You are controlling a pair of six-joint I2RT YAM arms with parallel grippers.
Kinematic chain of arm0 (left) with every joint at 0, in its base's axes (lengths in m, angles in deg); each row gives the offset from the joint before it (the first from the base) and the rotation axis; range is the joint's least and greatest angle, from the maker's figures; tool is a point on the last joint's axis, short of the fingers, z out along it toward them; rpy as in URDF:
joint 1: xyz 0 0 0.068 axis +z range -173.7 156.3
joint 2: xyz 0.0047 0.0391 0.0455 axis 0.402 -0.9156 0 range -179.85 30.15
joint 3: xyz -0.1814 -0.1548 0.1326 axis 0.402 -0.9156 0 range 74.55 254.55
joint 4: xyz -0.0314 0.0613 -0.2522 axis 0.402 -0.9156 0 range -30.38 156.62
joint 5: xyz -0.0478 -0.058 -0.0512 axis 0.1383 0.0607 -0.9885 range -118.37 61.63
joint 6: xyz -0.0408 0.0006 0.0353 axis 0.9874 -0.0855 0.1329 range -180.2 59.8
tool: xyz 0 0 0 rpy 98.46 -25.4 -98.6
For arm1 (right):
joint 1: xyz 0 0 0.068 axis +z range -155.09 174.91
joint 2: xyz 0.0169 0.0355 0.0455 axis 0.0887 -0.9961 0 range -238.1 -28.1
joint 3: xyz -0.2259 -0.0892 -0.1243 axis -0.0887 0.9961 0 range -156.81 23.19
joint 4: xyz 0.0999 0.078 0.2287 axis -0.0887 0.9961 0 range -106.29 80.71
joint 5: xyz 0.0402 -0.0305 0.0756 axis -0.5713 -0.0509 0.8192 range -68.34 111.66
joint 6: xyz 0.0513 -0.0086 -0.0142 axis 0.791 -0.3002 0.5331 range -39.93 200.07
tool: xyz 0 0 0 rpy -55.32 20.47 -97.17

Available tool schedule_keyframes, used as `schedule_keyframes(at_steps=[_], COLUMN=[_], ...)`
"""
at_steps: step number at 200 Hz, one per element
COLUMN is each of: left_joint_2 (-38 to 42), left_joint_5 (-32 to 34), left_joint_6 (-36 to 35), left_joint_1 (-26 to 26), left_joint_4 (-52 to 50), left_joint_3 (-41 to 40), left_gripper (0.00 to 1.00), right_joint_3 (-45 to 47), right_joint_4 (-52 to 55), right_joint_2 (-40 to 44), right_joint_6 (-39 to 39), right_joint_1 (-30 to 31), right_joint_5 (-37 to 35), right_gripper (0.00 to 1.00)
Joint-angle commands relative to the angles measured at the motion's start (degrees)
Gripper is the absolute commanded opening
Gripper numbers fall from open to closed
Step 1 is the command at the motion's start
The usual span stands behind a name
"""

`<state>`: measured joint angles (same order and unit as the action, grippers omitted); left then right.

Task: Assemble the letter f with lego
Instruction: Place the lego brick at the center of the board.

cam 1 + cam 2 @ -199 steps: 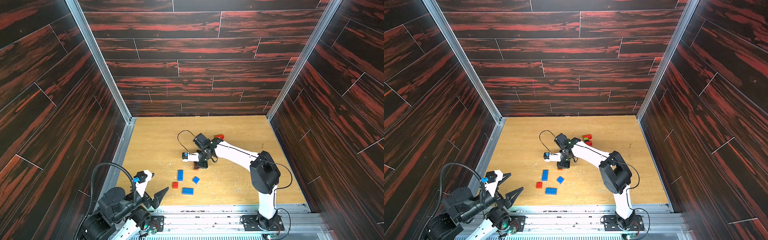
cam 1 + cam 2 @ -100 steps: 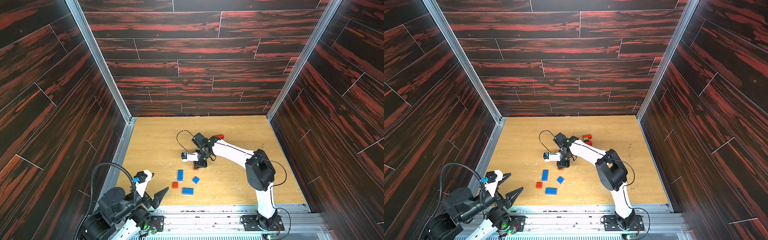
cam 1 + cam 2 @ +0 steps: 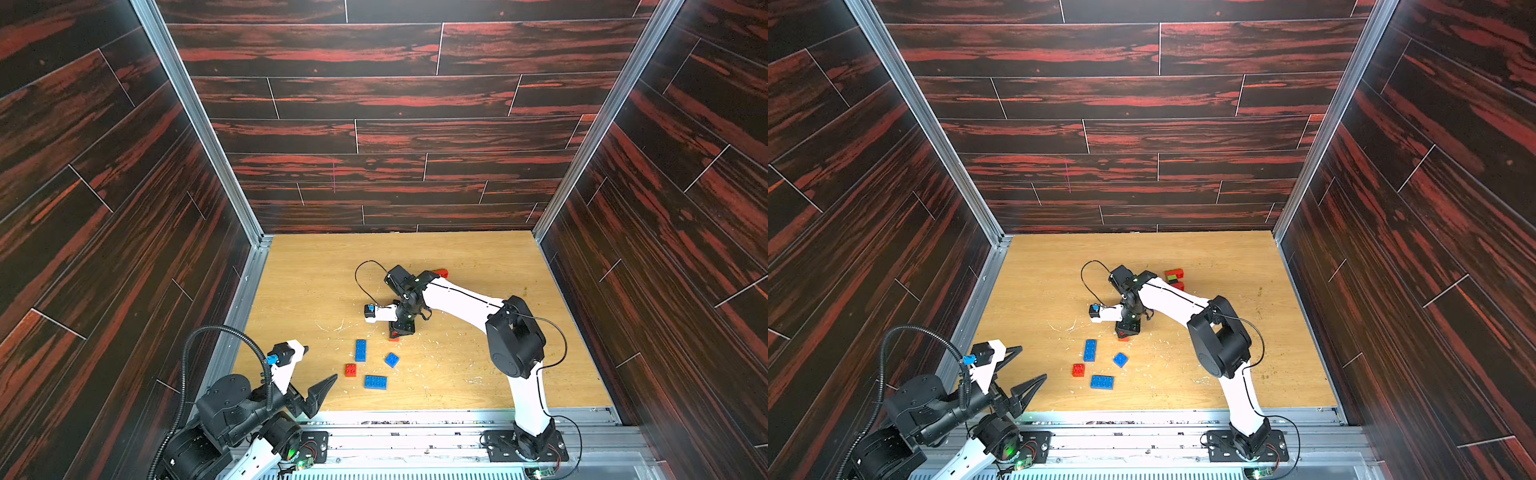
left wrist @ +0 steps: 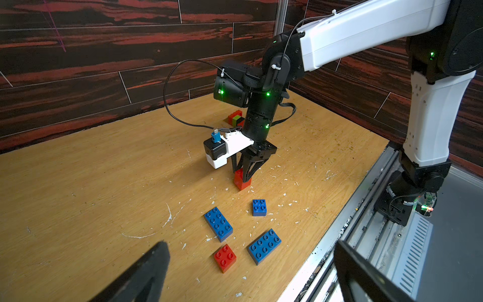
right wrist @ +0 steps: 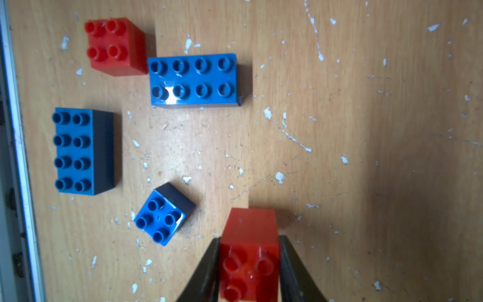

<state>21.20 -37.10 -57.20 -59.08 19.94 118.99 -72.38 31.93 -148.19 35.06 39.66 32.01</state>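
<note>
Two grippers were seen above a pale wooden tabletop [image 3: 478,257].
The left gripper [image 3: 321,363] was held wide open, empty; the right gripper [image 5: 249,239] was closed on a red square studded plastic brick [image 5: 248,264] stood mid-table near three blue bricks [image 5: 193,78].

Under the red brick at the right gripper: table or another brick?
The red brick looks seated straight on the wooden table, no brick below. Its underside is hidden, and the right gripper covers its upper sides.

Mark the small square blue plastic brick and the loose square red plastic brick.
small square blue plastic brick [image 5: 159,218], right wrist view, studded top
loose square red plastic brick [image 5: 105,39], right wrist view, studded top
</note>
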Motion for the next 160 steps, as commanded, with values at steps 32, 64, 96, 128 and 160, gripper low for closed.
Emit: schedule_keyframes(at_steps=[32, 64, 96, 128, 160], left_joint_2=[-0.2, -0.1, -0.1, -0.1, -0.2], left_joint_5=[-0.2, -0.3, -0.3, -0.3, -0.3], left_joint_6=[-0.1, -0.1, -0.1, -0.1, -0.1], left_joint_1=[-0.3, -0.3, -0.3, -0.3, -0.2], left_joint_4=[0.2, 0.3, 0.2, 0.3, 0.3], left_joint_3=[0.2, 0.3, 0.3, 0.3, 0.2], left_gripper=[1.00, 1.00, 1.00, 1.00, 1.00], right_joint_3=[-0.8, -0.9, -1.2, -2.0, -2.6], right_joint_4=[0.6, 0.6, 0.9, 1.4, 2.0], right_joint_2=[-2.4, -2.9, -3.6, -4.4, -3.7], right_joint_6=[0.6, 0.7, 0.9, 1.2, 2.0], right_joint_1=[-0.2, -0.2, -0.2, -0.2, -0.2], right_joint_5=[0.6, 0.1, 0.0, -0.3, -1.7], right_gripper=[0.37, 0.42, 0.49, 0.50, 0.50])
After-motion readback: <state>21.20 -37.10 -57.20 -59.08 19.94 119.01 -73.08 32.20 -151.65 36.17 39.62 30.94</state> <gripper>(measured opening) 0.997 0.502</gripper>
